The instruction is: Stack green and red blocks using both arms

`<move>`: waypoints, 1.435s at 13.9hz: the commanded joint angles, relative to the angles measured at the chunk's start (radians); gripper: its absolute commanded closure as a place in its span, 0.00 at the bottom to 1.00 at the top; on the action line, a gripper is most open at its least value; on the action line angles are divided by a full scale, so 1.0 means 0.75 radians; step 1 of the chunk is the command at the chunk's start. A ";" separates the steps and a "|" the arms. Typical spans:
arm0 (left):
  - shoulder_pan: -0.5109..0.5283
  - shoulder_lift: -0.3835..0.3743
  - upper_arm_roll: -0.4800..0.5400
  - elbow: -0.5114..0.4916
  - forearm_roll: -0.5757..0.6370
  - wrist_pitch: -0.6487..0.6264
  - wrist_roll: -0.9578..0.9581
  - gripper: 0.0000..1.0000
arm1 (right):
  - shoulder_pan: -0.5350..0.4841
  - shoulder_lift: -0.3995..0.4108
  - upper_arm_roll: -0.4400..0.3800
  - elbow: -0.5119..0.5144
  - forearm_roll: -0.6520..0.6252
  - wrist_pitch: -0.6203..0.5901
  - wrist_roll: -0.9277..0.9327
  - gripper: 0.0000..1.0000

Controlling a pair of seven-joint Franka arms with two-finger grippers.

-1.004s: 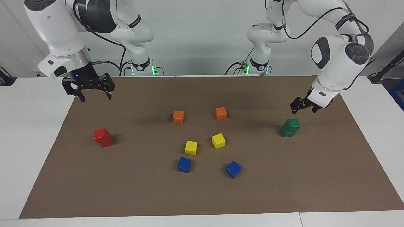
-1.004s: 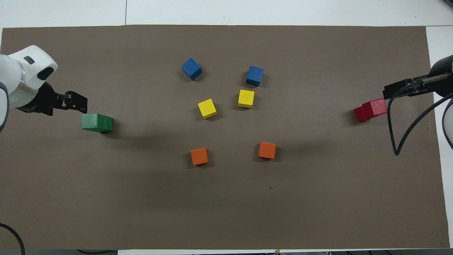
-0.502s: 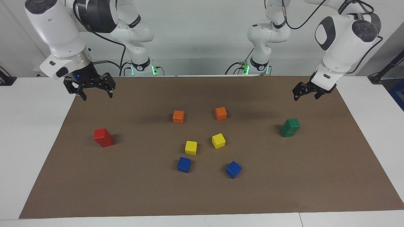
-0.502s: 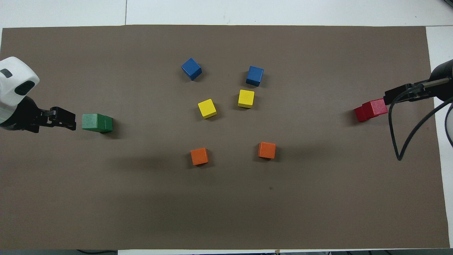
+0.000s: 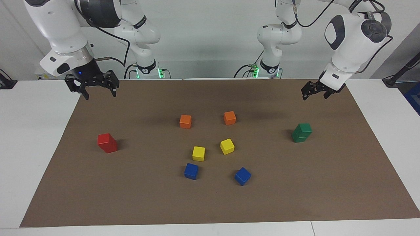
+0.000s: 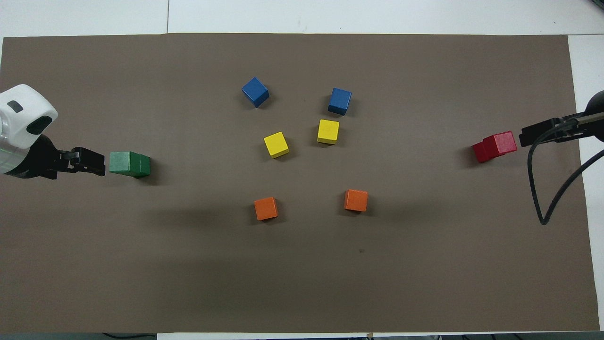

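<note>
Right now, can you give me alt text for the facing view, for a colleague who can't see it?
Two finished stacks stand on a brown mat: a green stack toward the left arm's end, a red stack toward the right arm's. The left gripper and right gripper hang empty above the mat. Orange, yellow and blue cubes lie loose mid-mat.

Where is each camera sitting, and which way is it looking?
Facing view: high across the table, looking at the robots; both arms show, with left gripper and right gripper.
Overhead view: high above the robots' end, looking steeply down; mostly grippers show.
Shared: green stack and red stack, at swapped sides.
</note>
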 commanded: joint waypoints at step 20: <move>0.099 0.046 -0.111 0.217 -0.023 -0.209 -0.004 0.00 | 0.025 -0.026 -0.028 -0.048 0.004 -0.027 0.013 0.00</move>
